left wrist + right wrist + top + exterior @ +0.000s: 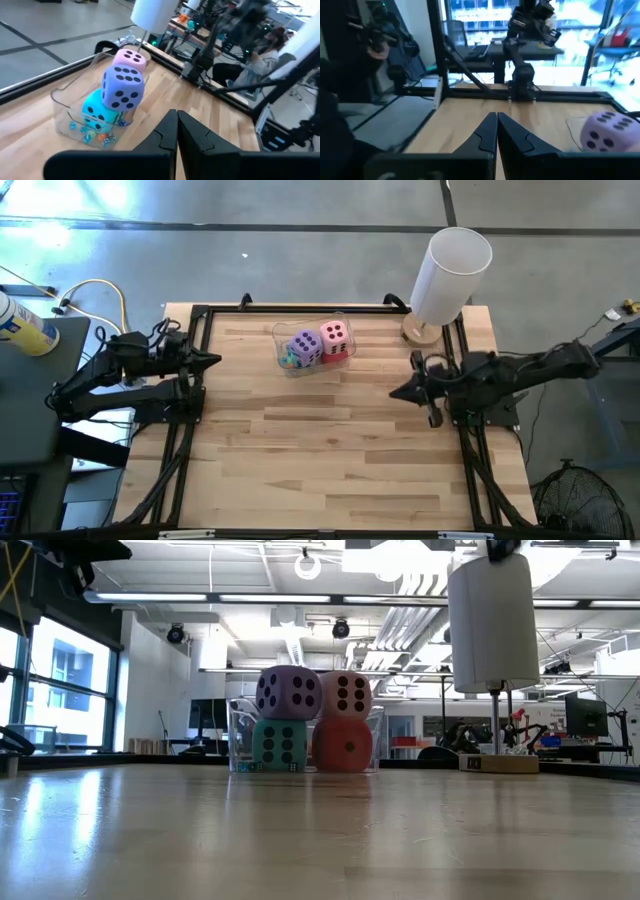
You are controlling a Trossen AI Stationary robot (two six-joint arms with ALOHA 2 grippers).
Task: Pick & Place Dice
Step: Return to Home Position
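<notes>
Clear bin by the surface's far edge holds purple die on teal die, pink die on red die; stacked, likely because the bin is narrow. Left tool at the left edge, right tool at the right edge, both closed, empty, fitting home pose. Lower pair mostly hidden from above; small dice on bin floor uncountable.
</notes>
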